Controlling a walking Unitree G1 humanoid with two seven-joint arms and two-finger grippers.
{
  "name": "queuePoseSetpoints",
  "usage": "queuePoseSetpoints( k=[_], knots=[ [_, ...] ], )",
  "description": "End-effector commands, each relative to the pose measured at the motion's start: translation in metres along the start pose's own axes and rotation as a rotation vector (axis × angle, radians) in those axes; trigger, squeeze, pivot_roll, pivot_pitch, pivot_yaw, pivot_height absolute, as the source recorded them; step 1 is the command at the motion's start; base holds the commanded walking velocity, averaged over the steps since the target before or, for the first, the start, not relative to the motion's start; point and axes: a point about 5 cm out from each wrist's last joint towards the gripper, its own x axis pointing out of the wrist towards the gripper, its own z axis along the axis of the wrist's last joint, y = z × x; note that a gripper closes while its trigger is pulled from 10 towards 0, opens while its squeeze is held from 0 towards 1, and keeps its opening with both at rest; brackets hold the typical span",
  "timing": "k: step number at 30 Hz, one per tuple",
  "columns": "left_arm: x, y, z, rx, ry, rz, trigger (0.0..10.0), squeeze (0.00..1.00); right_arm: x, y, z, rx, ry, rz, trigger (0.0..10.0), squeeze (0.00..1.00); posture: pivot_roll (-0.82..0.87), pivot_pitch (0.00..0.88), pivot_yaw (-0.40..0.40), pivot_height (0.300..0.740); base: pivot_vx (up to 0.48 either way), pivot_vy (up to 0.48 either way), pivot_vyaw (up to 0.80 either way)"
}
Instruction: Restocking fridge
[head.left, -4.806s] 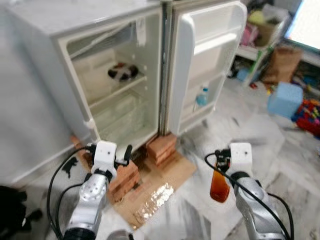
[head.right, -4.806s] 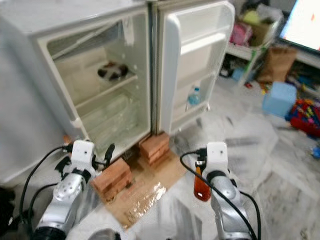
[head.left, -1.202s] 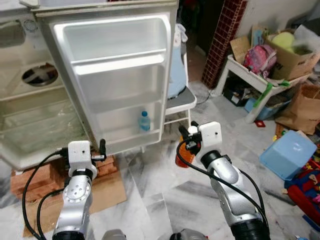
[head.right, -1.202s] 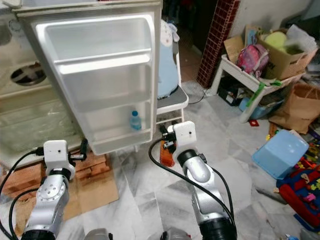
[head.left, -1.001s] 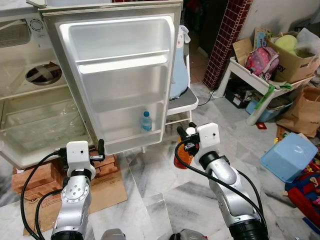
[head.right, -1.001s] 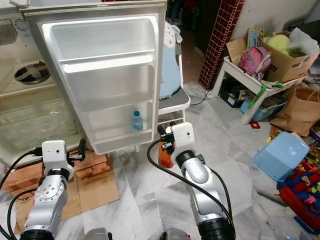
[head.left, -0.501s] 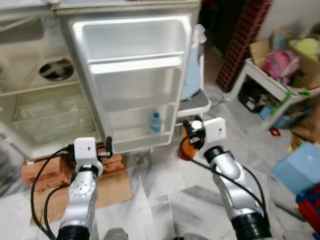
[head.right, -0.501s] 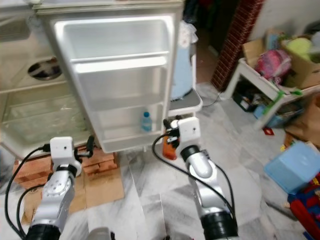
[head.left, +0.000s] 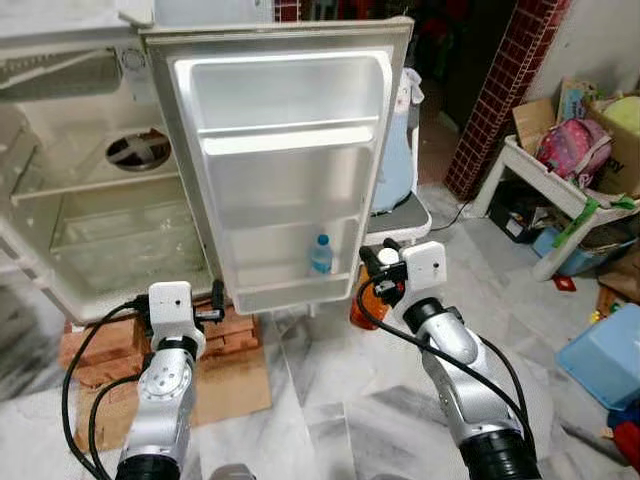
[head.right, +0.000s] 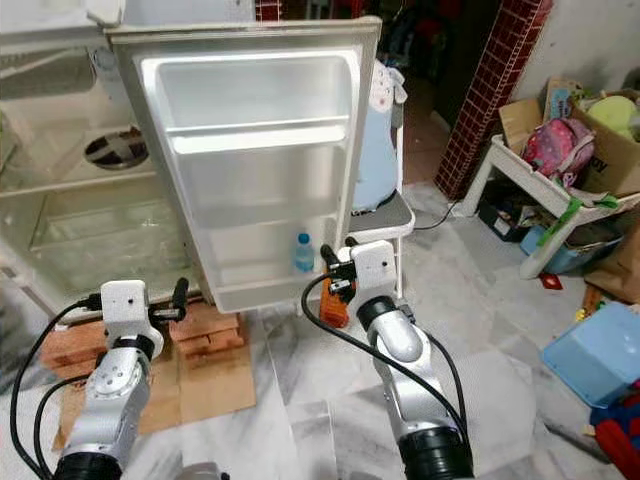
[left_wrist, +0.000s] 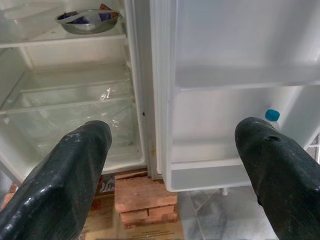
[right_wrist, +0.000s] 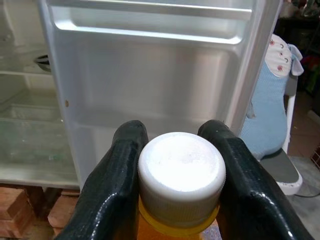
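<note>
The fridge stands open, its white door (head.left: 280, 170) swung out towards me. A small water bottle with a blue cap (head.left: 320, 254) stands in the door's bottom shelf (head.left: 290, 290). My right gripper (head.left: 378, 262) is shut on an orange bottle (head.left: 364, 305) just below its white cap (right_wrist: 181, 176), held upright beside the door's lower right corner. In the right wrist view the door shelves lie straight ahead of the bottle. My left gripper (head.left: 215, 297) is open with nothing in it, low in front of the door's left edge.
A metal bowl (left_wrist: 89, 20) sits on the fridge's inner shelf. The fridge rests on red bricks (head.left: 100, 345) and cardboard (head.left: 235, 385). A chair with a light blue cover (head.left: 395, 160) is behind the door. A blue bin (head.left: 605, 350) and a cluttered white table (head.left: 560, 200) are to the right.
The view has swung from the fridge's inside to face its door, and the door now looks nearer. The orange bottle stays in my right gripper, now close by the door's lower shelf.
</note>
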Motion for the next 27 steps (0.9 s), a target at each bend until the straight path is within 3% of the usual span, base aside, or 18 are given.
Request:
queuePoseSetpoints(
  k=[1, 19, 27],
  knots=[
    [0.0012, 0.0008, 0.0007, 0.003, -0.003, -0.002, 10.0, 0.0, 0.003, 0.0019, 0.0102, -0.004, -0.054, 0.016, 10.0, 0.0, -0.01, 0.0, -0.024, 0.723, 0.356, 0.311, 0.0],
    [0.0037, 0.0002, 0.0016, 0.02, -0.008, -0.006, 10.0, 0.0, 0.0046, 0.0003, 0.0096, -0.015, -0.054, 0.028, 10.0, 0.0, -0.01, 0.0, -0.023, 0.723, 0.335, 0.308, 0.0],
    [0.0051, -0.0033, 0.0012, 0.004, -0.006, -0.009, 10.0, 0.0, 0.0049, 0.0013, 0.0087, -0.013, -0.055, 0.034, 10.0, 0.0, -0.01, 0.0, -0.021, 0.723, 0.382, 0.0, 0.0]
  ],
)
